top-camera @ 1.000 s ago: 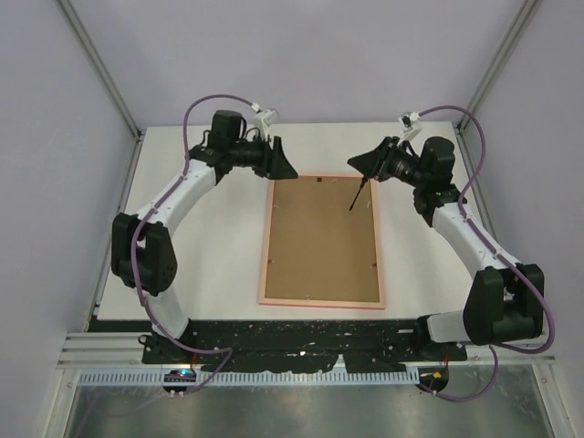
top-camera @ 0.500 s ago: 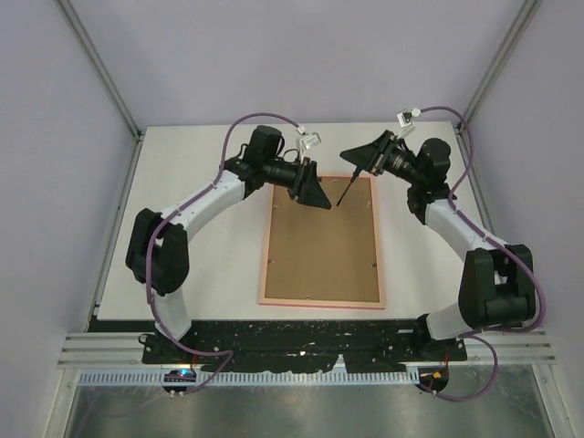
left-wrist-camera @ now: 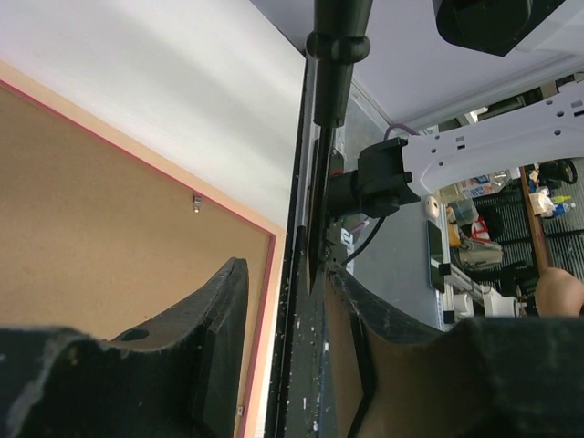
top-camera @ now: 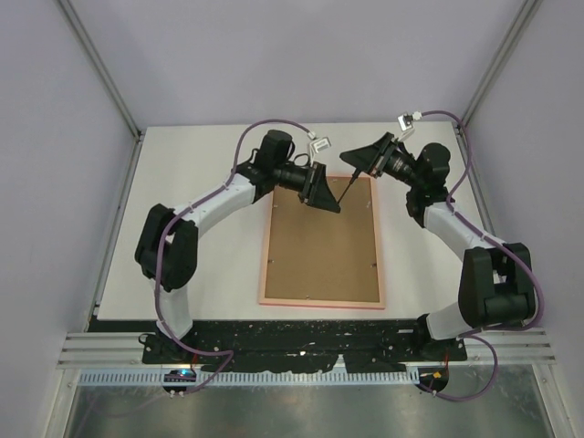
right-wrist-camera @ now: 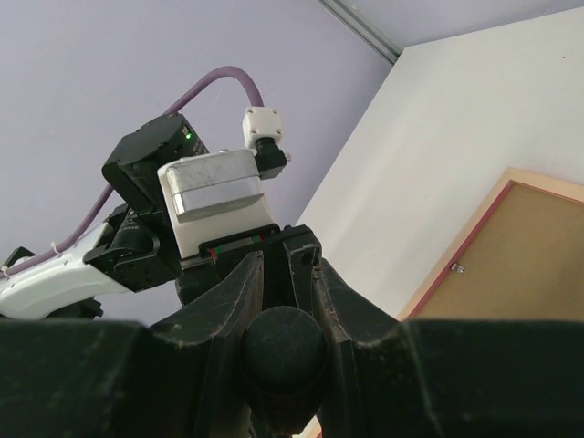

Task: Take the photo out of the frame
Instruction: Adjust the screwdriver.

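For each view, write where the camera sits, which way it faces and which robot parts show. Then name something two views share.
Top external: high behind the left arm and right arm, looking down on the table; both show whole.
Left wrist: on the left arm, facing across the frame toward the right arm; the open left gripper shows.
Right wrist: on the right arm, facing the left arm; the right gripper shows, shut on a tool.
Shared: both wrist views show tool and frame.
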